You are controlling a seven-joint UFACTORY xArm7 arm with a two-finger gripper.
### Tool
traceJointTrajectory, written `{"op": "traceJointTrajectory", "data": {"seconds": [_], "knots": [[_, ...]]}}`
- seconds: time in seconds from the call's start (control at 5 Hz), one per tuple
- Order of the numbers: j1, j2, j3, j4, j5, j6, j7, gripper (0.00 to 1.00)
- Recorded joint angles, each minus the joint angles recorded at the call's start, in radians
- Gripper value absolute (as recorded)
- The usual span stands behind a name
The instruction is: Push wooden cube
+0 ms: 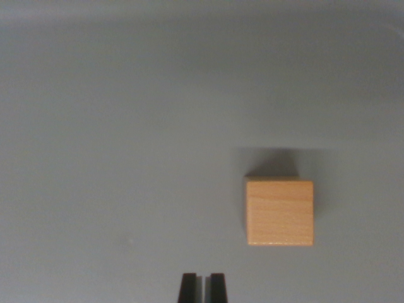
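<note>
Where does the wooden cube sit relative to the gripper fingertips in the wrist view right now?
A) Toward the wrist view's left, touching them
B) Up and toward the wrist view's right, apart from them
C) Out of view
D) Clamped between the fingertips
B: the wooden cube lies above and toward the wrist view's right of the gripper, with bare grey surface between them.

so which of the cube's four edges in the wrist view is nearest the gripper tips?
The bottom edge of the light wooden cube, closest to the black gripper, which sits lower and toward the wrist view's left, not touching.

wooden cube [279, 212], light tan, flat, ctr-right
</note>
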Motion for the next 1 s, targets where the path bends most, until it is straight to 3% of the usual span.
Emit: {"op": "traceJointTrajectory", "data": {"seconds": [0.2, 0.4, 0.6, 0.8, 1.0], "knots": [[-0.0061, 0.011, -0.005, -0.038, 0.0006, -0.047, -0.014, 0.0], [-0.0061, 0.011, -0.005, -0.038, 0.0006, -0.047, -0.014, 0.0], [-0.0122, 0.021, -0.01, -0.074, 0.0011, -0.093, -0.028, 0.0], [-0.0122, 0.021, -0.01, -0.074, 0.0011, -0.093, -0.028, 0.0], [-0.0178, 0.031, -0.015, -0.109, 0.0017, -0.136, -0.042, 0.0]]}}
